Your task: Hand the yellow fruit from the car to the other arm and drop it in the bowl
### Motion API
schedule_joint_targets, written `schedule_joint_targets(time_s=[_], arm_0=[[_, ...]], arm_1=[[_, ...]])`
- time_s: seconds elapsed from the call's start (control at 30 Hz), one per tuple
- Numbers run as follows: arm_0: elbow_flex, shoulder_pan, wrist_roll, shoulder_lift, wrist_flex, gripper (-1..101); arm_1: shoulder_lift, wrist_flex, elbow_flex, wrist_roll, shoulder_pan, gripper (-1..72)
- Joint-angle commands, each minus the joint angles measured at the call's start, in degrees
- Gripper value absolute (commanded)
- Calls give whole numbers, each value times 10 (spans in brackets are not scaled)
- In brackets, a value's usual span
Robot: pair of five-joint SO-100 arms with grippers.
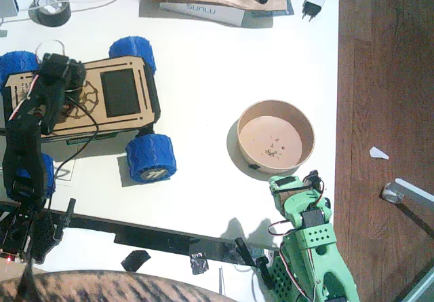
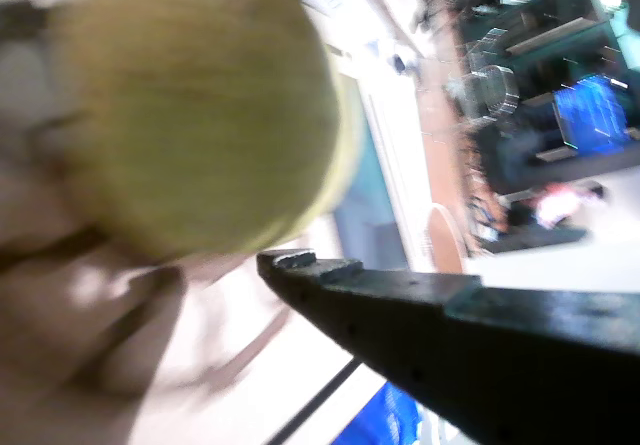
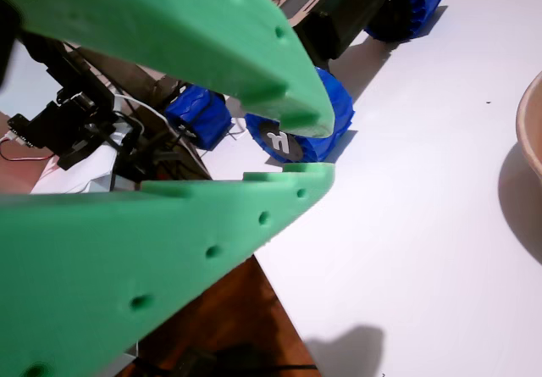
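Note:
The yellow fruit (image 2: 190, 105) fills a wrist view, blurred and very close, against the tip of a black finger (image 2: 400, 315). My left gripper (image 2: 285, 115) is open at it. In the fixed view the black left gripper (image 1: 57, 74) is low over the plywood car (image 1: 146, 105), and the fruit is hidden there. The green right gripper (image 1: 298, 186) rests near the front table edge, just in front of the tan bowl (image 1: 242, 122). Its jaws (image 3: 301, 148) are slightly open at the tips with nothing between them. The bowl's rim (image 3: 533, 131) shows at the right edge of that view.
A grey tape roll (image 1: 51, 7) lies at the back left. A board, box and plug (image 1: 315, 0) sit at the back. The car's blue wheel (image 1: 150, 158) stands between car and bowl. The table ends at the right, over wooden floor (image 1: 386, 78).

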Motion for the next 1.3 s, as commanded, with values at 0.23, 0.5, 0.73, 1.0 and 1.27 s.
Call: schedule_joint_targets(time_s=[0.23,0.5,0.73,1.0,1.27], arm_0=[[-18,-40,7,9,12,371],[-18,-40,7,9,11,370],[-18,-26,7,3,-2,341],[-21,-12,7,1,-3,336],[-22,-12,7,0,-4,336]], arm_1=[[4,-15,-4,-7,-2,1],[4,-15,-4,-7,-2,1],[4,-15,-4,-8,-1,1],[4,-15,-4,-9,-1,1],[4,-15,-4,-10,0,1]])
